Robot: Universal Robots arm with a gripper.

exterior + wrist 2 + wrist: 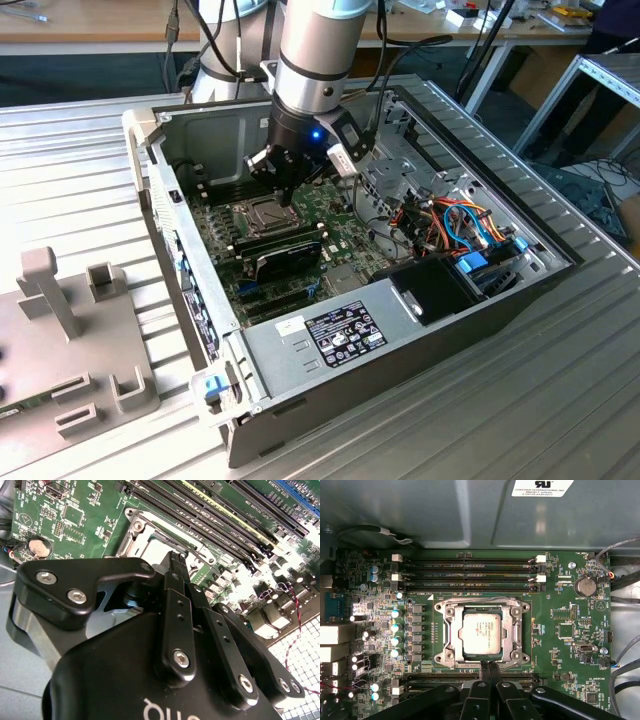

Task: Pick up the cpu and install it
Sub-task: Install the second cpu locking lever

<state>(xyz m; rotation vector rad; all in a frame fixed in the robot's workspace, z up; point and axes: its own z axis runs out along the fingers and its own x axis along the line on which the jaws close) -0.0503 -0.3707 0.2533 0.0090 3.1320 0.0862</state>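
- Inside the open computer case [440,330], lying on its side, sits a green motherboard [560,610] with rows of long memory slots [465,572] and a round coin battery [585,586].
- Toward the exterior view's right, the case also holds a tangle of orange and blue cables [455,222], a black block [435,285], and a grey power supply [330,335] with a label at the near end.
- A black expansion card [285,258] stands on the board just near of the socket.
- The case rests on a ribbed metal table [70,170]; a grey fixture [70,320] with upright posts sits at the exterior view's left, and wooden benches run along the far side of the room.
- The cpu [481,633], silver-topped, lies flat in the metal socket frame [482,602] in the middle of the board.
- The gripper [490,666] hangs just above the socket's edge, its two black fingers [485,672] pressed together with nothing between them; the cpu lies just beyond the fingertips, apart from them.
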